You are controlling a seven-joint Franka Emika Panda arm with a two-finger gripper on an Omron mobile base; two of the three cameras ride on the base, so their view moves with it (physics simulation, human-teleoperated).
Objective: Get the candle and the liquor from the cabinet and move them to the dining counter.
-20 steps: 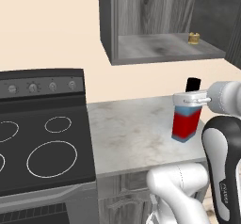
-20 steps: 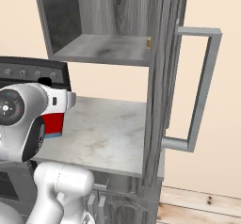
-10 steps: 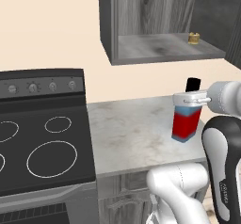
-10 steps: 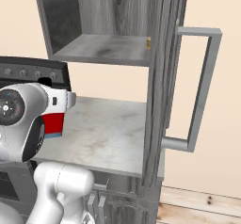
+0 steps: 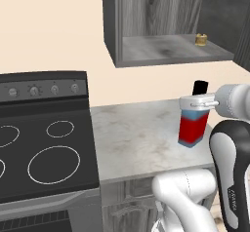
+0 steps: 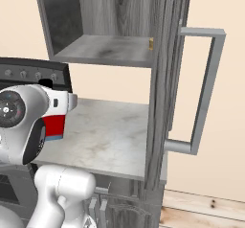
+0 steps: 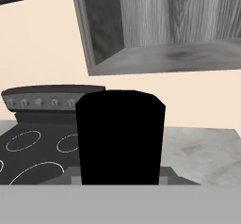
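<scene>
Nothing moved; pincer [image 5: 197,102] still clamps liquor [image 5: 192,125].

No change to find between the earlier pictures and now. Same spot in both base views for the tall slim liquor bottle [image 5: 192,127] with red lower body, light blue upper part and black cap. Same closed hold of the white two-finger gripper [image 5: 197,102] on its upper part, over the pale grey marbled worktop [image 5: 136,138] beside the black stove [image 5: 44,148]. No shift of the background either, so no move of the cameras.
</scene>
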